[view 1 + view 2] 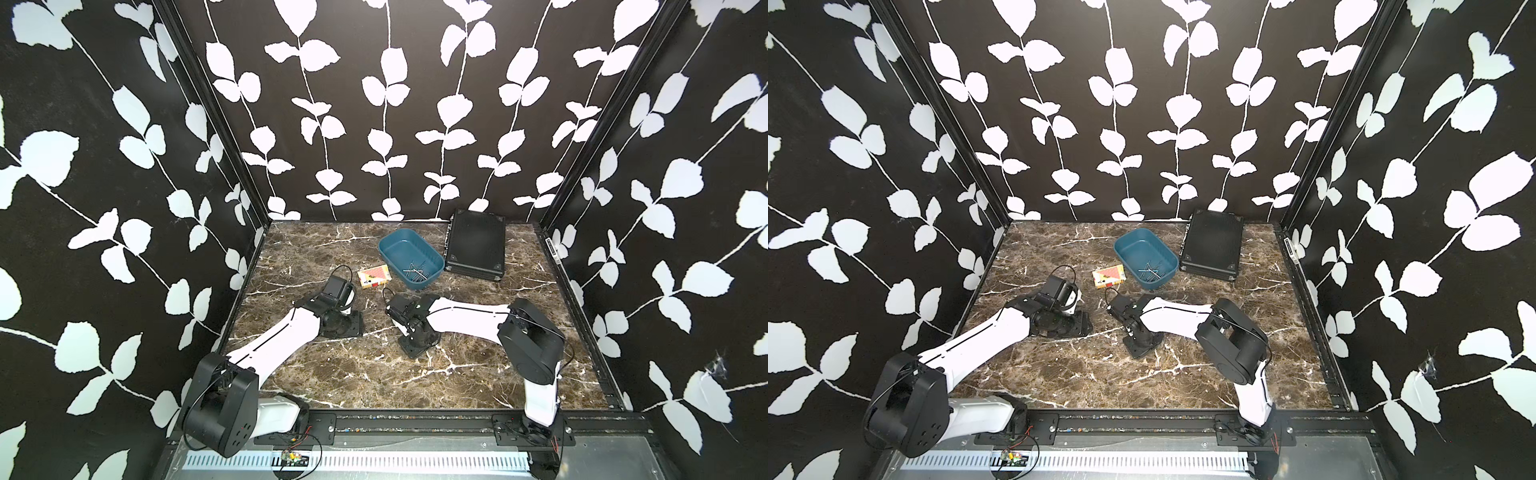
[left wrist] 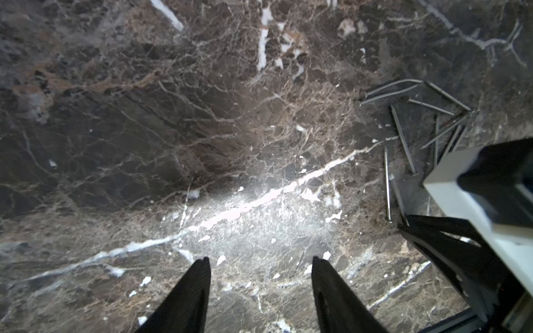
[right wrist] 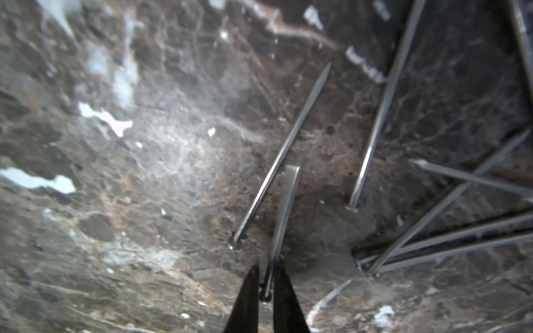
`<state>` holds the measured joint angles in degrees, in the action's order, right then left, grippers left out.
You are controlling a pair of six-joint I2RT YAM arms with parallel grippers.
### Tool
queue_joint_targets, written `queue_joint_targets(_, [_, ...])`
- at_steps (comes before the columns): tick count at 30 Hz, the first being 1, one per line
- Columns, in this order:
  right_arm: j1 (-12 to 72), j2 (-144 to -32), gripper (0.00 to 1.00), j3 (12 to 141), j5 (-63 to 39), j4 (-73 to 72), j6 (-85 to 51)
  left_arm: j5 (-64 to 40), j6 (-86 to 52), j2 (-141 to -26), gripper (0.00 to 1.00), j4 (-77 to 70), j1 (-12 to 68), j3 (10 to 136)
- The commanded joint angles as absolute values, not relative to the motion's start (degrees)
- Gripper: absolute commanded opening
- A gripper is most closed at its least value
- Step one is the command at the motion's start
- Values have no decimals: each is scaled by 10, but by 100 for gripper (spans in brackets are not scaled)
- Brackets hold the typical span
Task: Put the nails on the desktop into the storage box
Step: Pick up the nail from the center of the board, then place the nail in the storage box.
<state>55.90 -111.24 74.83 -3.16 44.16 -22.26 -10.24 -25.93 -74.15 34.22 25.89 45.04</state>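
1. The print on the red-and-white card box is too small to read. So is the small white tag on the right wall rail.
2. The right pincer is closed to a slit. Its tips nip one nail near the head end, and the shaft sticks out over the bench.
3. The left pincer stands open with nothing between its fingers, over bare marble.
4. Loose nails lie scattered mid-bench, just beside the right pincer. More nails lie in the near-right end of the storage box, as both top views show.
5. The storage box sits far centre. Its right side is just beside the black ribbed case, and the card box is just beside its near-left wall.
6. Open marble runs from the arms to the near edge and along the far left.
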Motion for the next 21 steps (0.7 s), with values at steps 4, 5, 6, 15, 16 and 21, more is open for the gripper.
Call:
queue_joint_targets(4, [563,-1115,1,748,-9,468,-220,-99,-258,-733,59,348,257,457])
queue_joint_targets(5, [563,-1107,0,748,-7,475,-221,-98,-260,-733,59,344,256,455])
queue_joint_targets(6, [562,-1097,0,767,-3,482,-220,-99,-263,-733,58,341,257,454])
queue_joint_targets(15, [518,-989,0,797,-32,527,-235,-98,-278,-734,58,307,257,443])
queue_joint_targets(16, [506,-979,0,804,-45,525,-238,-99,-278,-734,59,306,257,442])
queue_joint_targets(21, [431,-963,0,862,-120,487,-282,-100,-282,-727,58,307,257,434])
